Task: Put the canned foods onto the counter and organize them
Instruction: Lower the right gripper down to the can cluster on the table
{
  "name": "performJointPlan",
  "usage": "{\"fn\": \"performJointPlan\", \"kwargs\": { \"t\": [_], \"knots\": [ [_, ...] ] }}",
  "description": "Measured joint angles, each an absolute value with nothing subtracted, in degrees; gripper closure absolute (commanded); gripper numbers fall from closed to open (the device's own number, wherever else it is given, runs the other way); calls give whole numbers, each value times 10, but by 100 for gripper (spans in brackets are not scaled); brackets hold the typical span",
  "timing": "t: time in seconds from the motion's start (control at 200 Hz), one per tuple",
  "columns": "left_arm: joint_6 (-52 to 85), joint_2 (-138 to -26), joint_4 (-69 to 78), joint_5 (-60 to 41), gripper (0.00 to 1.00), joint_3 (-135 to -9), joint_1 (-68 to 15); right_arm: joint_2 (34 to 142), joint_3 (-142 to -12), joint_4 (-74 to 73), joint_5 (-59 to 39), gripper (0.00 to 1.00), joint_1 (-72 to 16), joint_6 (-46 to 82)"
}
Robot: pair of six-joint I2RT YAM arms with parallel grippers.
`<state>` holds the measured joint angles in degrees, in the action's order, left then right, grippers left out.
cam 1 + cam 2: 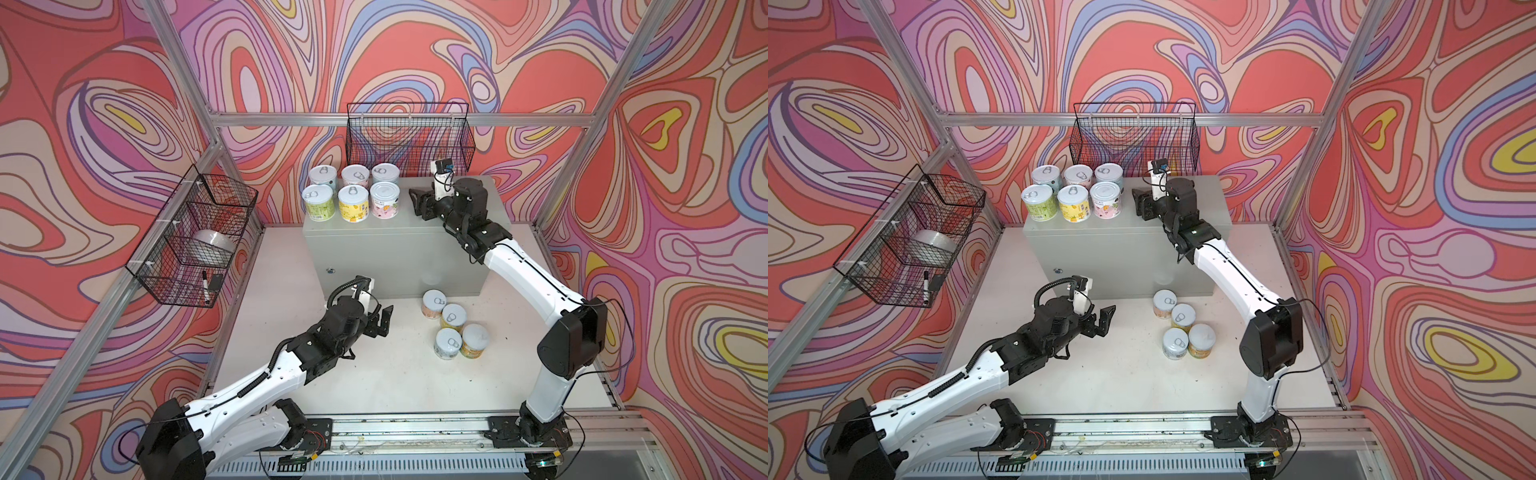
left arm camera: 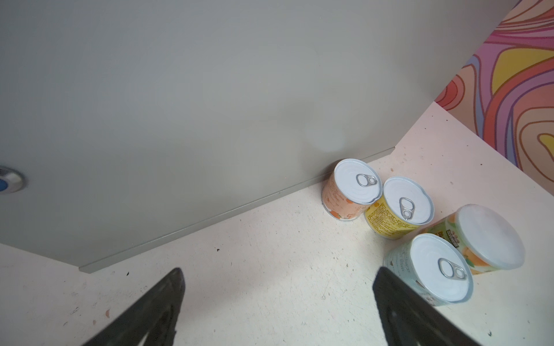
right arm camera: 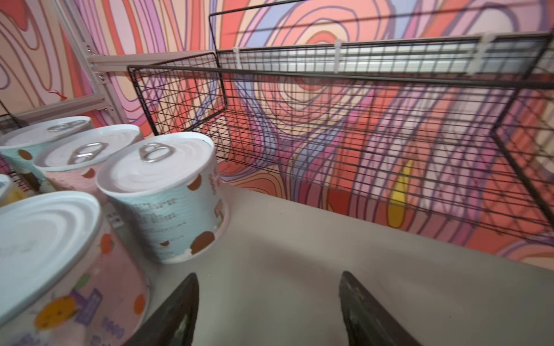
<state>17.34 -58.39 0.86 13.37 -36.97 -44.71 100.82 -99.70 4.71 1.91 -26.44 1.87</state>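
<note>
On the left part of the grey counter (image 1: 374,257) (image 1: 1100,249) stand six cans in two rows of three, among them a green can (image 1: 318,202), a yellow can (image 1: 353,203) and a pink can (image 1: 385,200). My right gripper (image 1: 417,203) (image 3: 269,275) hovers open and empty just right of them, close to a blue can (image 3: 168,197). Four more cans stand on the table before the counter: orange (image 2: 352,191), yellow (image 2: 398,206), pale green (image 2: 434,269) and one with a plain lid (image 2: 485,236). My left gripper (image 1: 382,322) (image 2: 279,272) is open and empty, left of this group.
A black wire basket (image 1: 409,137) hangs on the back wall just above the counter's rear. Another wire basket (image 1: 191,237) on the left wall holds a tape roll (image 1: 212,245) and a marker (image 1: 205,286). The arms' base rail (image 1: 415,432) runs along the front.
</note>
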Motion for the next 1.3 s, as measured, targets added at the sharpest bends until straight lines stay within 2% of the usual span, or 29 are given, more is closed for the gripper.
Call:
{"fn": "performJointPlan", "kwargs": {
  "t": [0.25,0.516,0.771,1.056,1.297],
  "knots": [
    [165,-628,77,123,0,-359,-447,844,-908,74,115,24,-298,0],
    [161,-658,112,109,0,-347,-447,709,-761,92,203,23,-396,11],
    [161,-652,111,51,0,-358,-447,612,-567,98,274,16,-503,79],
    [162,-650,116,45,0,-357,-447,565,-340,-3,417,15,-671,96],
    [166,-634,118,52,0,-341,-447,549,-308,10,463,9,-683,205]
  ]
}}
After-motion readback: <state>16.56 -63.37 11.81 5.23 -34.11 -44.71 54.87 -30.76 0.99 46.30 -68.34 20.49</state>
